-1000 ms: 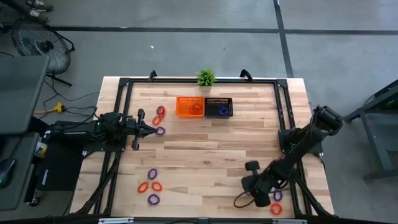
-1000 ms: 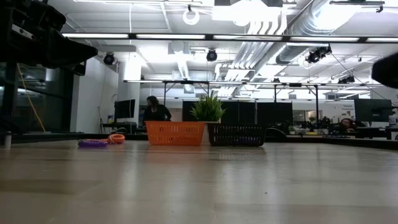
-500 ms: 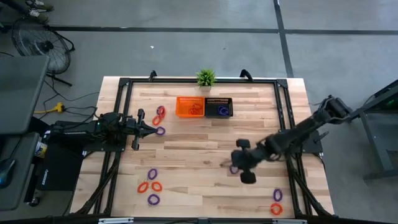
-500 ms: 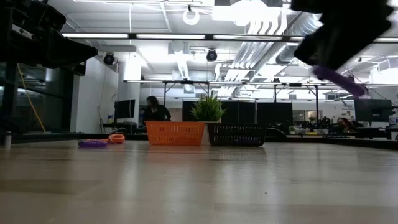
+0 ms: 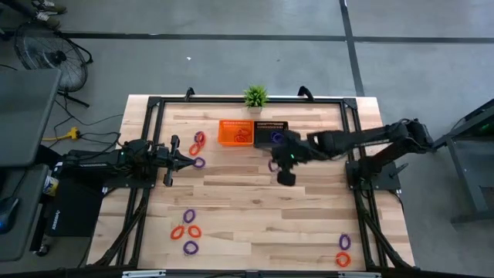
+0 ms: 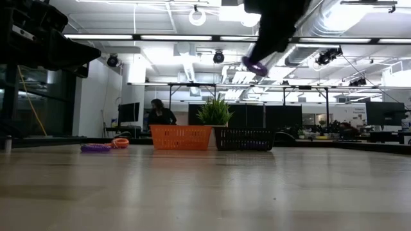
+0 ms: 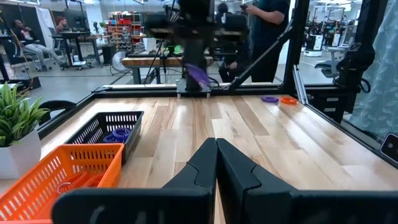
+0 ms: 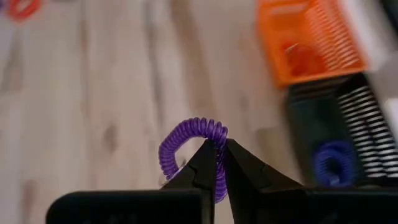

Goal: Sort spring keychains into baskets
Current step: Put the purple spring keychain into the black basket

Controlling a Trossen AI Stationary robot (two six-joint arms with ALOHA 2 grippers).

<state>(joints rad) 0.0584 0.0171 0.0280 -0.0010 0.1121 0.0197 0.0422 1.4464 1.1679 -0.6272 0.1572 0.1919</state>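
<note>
My right gripper [image 5: 275,160] hangs above the table just near of the black basket [image 5: 272,133] and is shut on a purple spring keychain [image 8: 189,146]. In the low view that keychain [image 6: 255,65] hangs high over the table. The orange basket [image 5: 236,133] stands left of the black one and touches it. The black basket [image 8: 339,140] holds a purple keychain [image 8: 333,163]. My left gripper [image 5: 191,161] waits shut at the table's left, level, beside a loose purple keychain [image 5: 200,162]. My right gripper pinches the purple keychain's coil [image 8: 213,134] at one spot between its two fingertips. The fingers slant down, coming from the table's right side. The rest of the loop sticks out beyond the fingertips, lifted clear of the table.
A small potted plant [image 5: 255,96] stands behind the baskets at the far edge. Loose orange-red and purple keychains lie far left [image 5: 198,140], near left [image 5: 187,229] and near right [image 5: 343,251]. Bare wood lies in the table's middle. A person shows in the room beyond [image 6: 159,114].
My right gripper has swung from the table's near right corner toward the far edge and left, rising and rolling its wrist. It has stayed shut on the purple keychain and carried it clear of the table to just near of the black basket.
</note>
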